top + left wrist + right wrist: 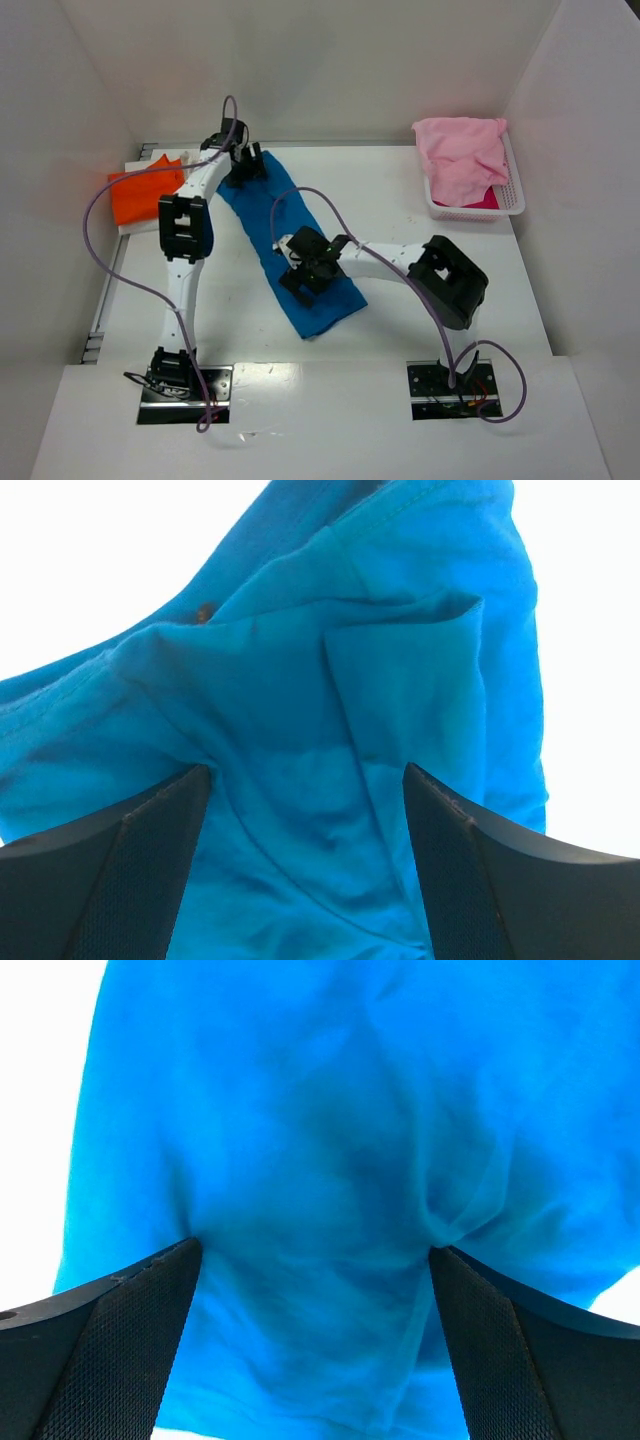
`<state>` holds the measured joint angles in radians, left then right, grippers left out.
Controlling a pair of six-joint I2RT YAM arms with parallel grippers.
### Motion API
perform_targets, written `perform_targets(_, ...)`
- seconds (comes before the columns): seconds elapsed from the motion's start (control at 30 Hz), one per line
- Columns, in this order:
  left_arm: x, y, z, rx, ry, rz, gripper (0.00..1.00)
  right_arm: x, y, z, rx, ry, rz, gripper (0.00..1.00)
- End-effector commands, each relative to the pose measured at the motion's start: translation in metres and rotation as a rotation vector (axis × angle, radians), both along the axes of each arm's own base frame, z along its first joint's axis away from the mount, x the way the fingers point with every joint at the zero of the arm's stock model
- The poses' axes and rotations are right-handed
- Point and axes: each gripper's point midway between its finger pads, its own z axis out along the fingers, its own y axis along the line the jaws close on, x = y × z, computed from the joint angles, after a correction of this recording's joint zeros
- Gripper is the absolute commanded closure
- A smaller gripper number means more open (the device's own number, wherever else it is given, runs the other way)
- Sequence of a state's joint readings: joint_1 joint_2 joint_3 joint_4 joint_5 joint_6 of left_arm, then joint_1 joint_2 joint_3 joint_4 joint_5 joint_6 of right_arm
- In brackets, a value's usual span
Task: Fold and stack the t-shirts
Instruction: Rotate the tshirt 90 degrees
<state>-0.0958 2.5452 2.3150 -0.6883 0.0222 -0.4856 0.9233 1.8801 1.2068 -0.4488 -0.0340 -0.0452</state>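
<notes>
Bolted at the near edge of the white table, along the bottom of the overhead frame, the left arm's base and the right arm's base anchor two white-and-black arms trailing purple cables. At the far left of the frame, an orange t-shirt lies at the table's left edge, on top of a folded white garment. Just to its right, the left jaws sit on the upper end of a bright blue t-shirt, which is folded into a long strip running diagonally from upper left of centre down toward the middle of the frame. The wrist view shows the left jaws spread wide, dark fingertips pressed onto the rumpled blue cloth lying between them, with nothing pinched. Farther right, the right jaws rest on the lower half of the same strip. They are likewise wide open, fingertips dimpling the fabric without closing on it. At the upper right of the frame, a pale pink t-shirt is heaped in a white basket, with a scrap of deeper pink cloth showing beneath it.
</notes>
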Motion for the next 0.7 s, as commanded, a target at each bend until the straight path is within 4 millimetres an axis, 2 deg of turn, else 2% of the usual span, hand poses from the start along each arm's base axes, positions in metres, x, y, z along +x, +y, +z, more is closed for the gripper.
perform_targets(0.0, -0.023, -0.073, -0.036, -0.050, 0.099, -0.221, 0.13, -0.046, 0.005, 0.000, 0.026, 0.136, 0.088, 0.00)
perform_targets(0.03, -0.007, -0.082, -0.013, -0.050, 0.029, -0.241, 0.13, -0.048, 0.006, 0.000, 0.031, 0.143, 0.092, 0.00)
perform_targets(0.07, -0.013, -0.090, -0.026, -0.054, 0.069, -0.258, 0.13, -0.052, 0.009, 0.004, 0.056, 0.163, 0.107, 0.00)
perform_targets(0.1, -0.009, -0.092, -0.023, -0.055, 0.057, -0.260, 0.13, -0.056, 0.008, 0.004, 0.055, 0.178, 0.127, 0.00)
perform_targets(0.13, -0.015, -0.102, -0.019, -0.085, 0.074, -0.287, 0.11, -0.061, 0.013, 0.011, 0.073, 0.176, 0.145, 0.00)
perform_targets(0.17, -0.002, -0.108, -0.005, -0.105, 0.005, -0.300, 0.11, -0.064, 0.014, 0.012, 0.085, 0.190, 0.154, 0.00)
perform_targets(0.27, -0.003, -0.114, -0.007, -0.133, 0.009, -0.315, 0.11, -0.068, 0.020, 0.026, 0.121, 0.180, 0.166, 0.00)
perform_targets(0.33, -0.003, -0.124, 0.001, -0.128, -0.019, -0.346, 0.10, -0.077, 0.022, 0.027, 0.130, 0.209, 0.187, 0.00)
perform_targets(0.37, -0.002, -0.123, 0.006, -0.116, -0.031, -0.350, 0.10, -0.081, 0.021, 0.027, 0.128, 0.227, 0.192, 0.00)
perform_targets(0.43, -0.003, -0.129, 0.012, -0.114, -0.045, -0.382, 0.08, -0.076, 0.019, 0.028, 0.107, 0.183, 0.180, 0.00)
perform_targets(0.47, -0.004, -0.125, 0.015, -0.089, -0.043, -0.367, 0.07, -0.071, 0.021, 0.037, 0.123, 0.146, 0.166, 0.00)
perform_targets(0.53, -0.005, -0.121, 0.028, -0.069, -0.058, -0.374, 0.07, -0.047, 0.016, 0.053, 0.113, 0.012, 0.102, 0.00)
perform_targets(0.57, -0.002, -0.119, 0.044, -0.057, -0.089, -0.366, 0.06, -0.037, 0.017, 0.067, 0.139, -0.049, 0.073, 0.00)
perform_targets(0.6, 0.000, -0.115, 0.058, -0.041, -0.115, -0.353, 0.04, -0.024, 0.015, 0.095, 0.193, -0.124, 0.040, 0.00)
perform_targets(0.63, 0.003, -0.109, 0.073, -0.035, -0.145, -0.349, 0.04, -0.014, 0.012, 0.113, 0.232, -0.169, 0.001, 0.00)
perform_targets(0.67, 0.004, -0.102, 0.102, -0.037, -0.194, -0.338, 0.04, -0.005, 0.010, 0.130, 0.280, -0.198, -0.032, 0.00)
